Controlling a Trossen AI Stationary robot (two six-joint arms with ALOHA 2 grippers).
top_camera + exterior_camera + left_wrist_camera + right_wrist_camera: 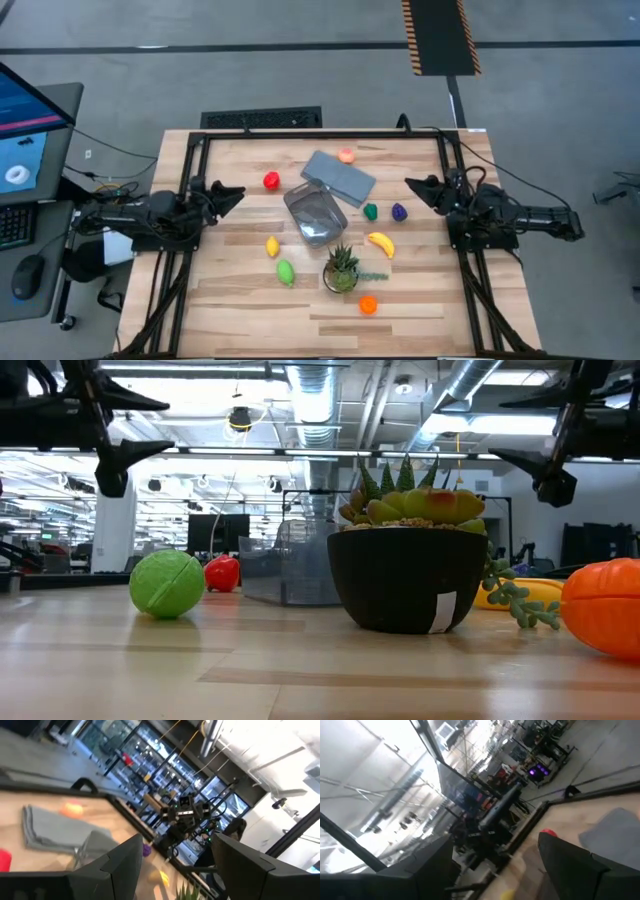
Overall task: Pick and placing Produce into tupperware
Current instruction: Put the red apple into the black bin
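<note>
Tupperware [317, 214] mid-table, looks empty; folded grey cloth just behind it. Produce scattered round it, none in yet: banana [380, 243] on R side, red piece [271, 181] on L. Left gripper [232, 194] parked at L edge, jaws part open, nothing held. Right gripper [415, 186] at R edge, jaws wide, empty. Step: pre-pick. Next: reach to nearest piece. Potted plant [341, 270] crowds front side; approach from the sides open.
</note>
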